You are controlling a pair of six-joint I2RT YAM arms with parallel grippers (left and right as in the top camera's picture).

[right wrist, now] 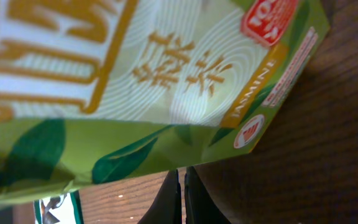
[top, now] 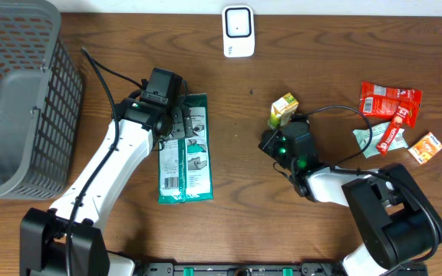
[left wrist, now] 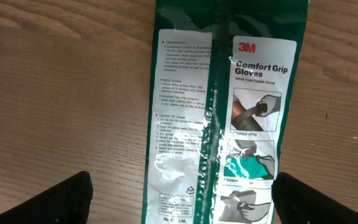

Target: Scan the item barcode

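Below-left of the white scanner (top: 238, 31), one green glove packet (top: 185, 153) is laid flat, straddled by the left gripper (top: 176, 126), whose fingers are spread wide and clasp nothing. Below-right of the scanner, one jasmine tea carton (top: 285, 107) is seen just beside the right gripper (right wrist: 182, 196), which is clenched empty. Far left of the scanner one grey basket (top: 60, 92) is placed; far right, four snack packets (top: 390, 96) are scattered.

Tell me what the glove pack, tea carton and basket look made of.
Glove pack: glossy plastic film, going by glare and wrinkles.
Tea carton: printed coated paperboard, probably; sharp folded edge.
Basket: grey open mesh, plastic or coated wire, cannot tell.
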